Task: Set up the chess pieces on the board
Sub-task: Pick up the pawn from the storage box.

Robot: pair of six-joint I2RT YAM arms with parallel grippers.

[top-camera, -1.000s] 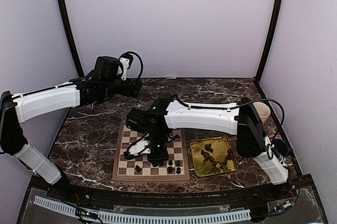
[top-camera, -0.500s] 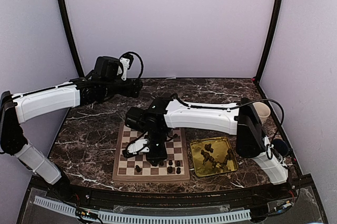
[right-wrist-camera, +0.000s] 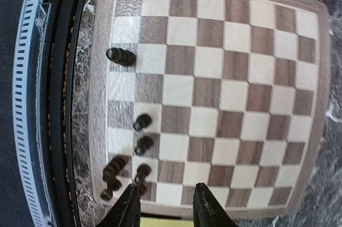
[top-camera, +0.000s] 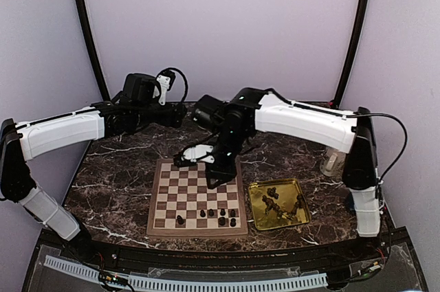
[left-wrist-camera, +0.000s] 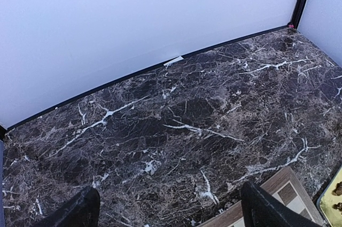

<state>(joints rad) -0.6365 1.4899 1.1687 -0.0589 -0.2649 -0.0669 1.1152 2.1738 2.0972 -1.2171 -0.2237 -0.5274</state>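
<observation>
The board (top-camera: 198, 196) lies on the marble table in front of the arms. Several dark chess pieces (top-camera: 222, 216) stand along its near edge, one apart at the left (top-camera: 179, 220). More pieces (top-camera: 273, 203) lie in the gold tray. My right gripper (top-camera: 219, 174) hangs open and empty above the board's middle. In the right wrist view the board (right-wrist-camera: 230, 83) fills the frame, with pieces (right-wrist-camera: 142, 145) near the open gripper (right-wrist-camera: 166, 212). My left gripper (top-camera: 176, 115) is open and empty over bare marble at the back left, and it also shows in the left wrist view (left-wrist-camera: 171, 213).
The shiny gold tray (top-camera: 256, 218) sits right of the board. A pale cup (top-camera: 332, 161) stands at the right behind the right arm. Walls enclose the table on three sides. The left wrist view shows the board's corner (left-wrist-camera: 280, 190) and the tray's edge (left-wrist-camera: 332, 197).
My right arm has risen and swung back from low over the board's near rows to above its middle. The left arm has not moved.
</observation>
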